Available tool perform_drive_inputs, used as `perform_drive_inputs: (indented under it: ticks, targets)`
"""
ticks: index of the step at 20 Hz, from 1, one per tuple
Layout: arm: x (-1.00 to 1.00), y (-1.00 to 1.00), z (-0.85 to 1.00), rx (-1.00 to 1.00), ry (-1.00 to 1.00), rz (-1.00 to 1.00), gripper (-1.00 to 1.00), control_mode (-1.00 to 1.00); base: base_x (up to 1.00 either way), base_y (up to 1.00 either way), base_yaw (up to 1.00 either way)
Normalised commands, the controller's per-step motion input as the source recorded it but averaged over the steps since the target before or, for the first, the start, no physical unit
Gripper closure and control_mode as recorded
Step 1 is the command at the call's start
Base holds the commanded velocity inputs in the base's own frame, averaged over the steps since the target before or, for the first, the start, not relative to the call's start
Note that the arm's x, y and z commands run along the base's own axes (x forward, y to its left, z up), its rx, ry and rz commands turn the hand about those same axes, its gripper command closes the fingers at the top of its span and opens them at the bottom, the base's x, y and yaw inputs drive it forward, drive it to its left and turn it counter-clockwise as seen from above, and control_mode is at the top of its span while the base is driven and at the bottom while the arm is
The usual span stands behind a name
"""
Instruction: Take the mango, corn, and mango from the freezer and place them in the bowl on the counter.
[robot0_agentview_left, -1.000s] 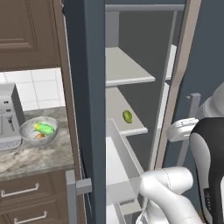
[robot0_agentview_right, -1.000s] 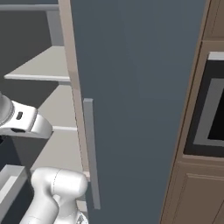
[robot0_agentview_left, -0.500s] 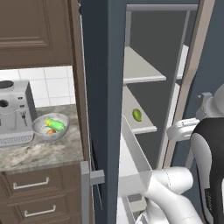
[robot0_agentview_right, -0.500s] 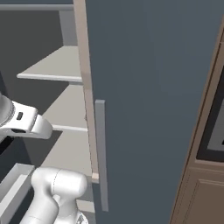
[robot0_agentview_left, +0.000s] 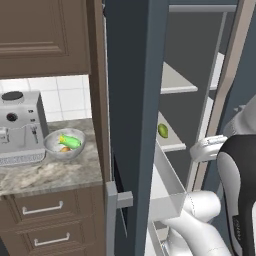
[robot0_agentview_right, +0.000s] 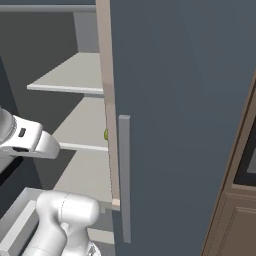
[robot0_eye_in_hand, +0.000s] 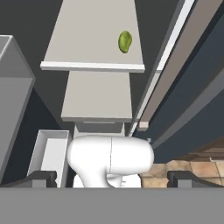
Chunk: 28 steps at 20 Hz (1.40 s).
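Kitchen w/ freezer (robot0_agentview_left: 135, 100) standing open, centre frame. Mango (robot0_agentview_left: 162, 131) lying on mid shelf (robot0_agentview_left: 172, 146), centre-right. Bowl (robot0_agentview_left: 63, 145) sitting on counter (robot0_agentview_left: 50, 172), left, holding green item. Gripper (robot0_eye_in_hand: 111, 177) fingers spread wide, gripping nothing, bottom of hand view.

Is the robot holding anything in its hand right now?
No, nothing. The end effector is open and empty; the mango lies on a freezer shelf.

The tall dark blue-grey freezer (robot0_agentview_left: 131, 100) stands open, a small green mango (robot0_agentview_left: 162, 131) lying on its pale grey middle shelf. On the short grey-beige marbled bench (robot0_agentview_left: 50, 172), the round whitish speckled bowl (robot0_agentview_left: 63, 145) holds green and orange produce.
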Motion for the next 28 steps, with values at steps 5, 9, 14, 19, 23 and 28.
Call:
perform_drive_inputs:
  ticks: [5,9,14,19,23,28]
  targets:
    - [0.0,0.0,0.0,0.0,0.0,0.0,-1.0,1.0,0.13,0.08,0.0]
    - [0.0,0.0,0.0,0.0,0.0,0.0,-1.0,1.0,0.16,0.16,-0.03]
    - [0.0,0.0,0.0,0.0,0.0,0.0,-1.0,1.0,0.11,0.15,-0.01]
    - [0.64,0.05,0.0,0.0,-0.03,0.0,-1.0,-1.0,0.0,0.0,0.0]
    - [0.85,0.0,-0.08,0.02,-0.01,0.0,-1.0,-1.0,0.0,0.0,0.0]
    - [0.68,0.0,-0.38,0.0,-0.04,0.0,-1.0,-1.0,0.0,0.0,0.0]
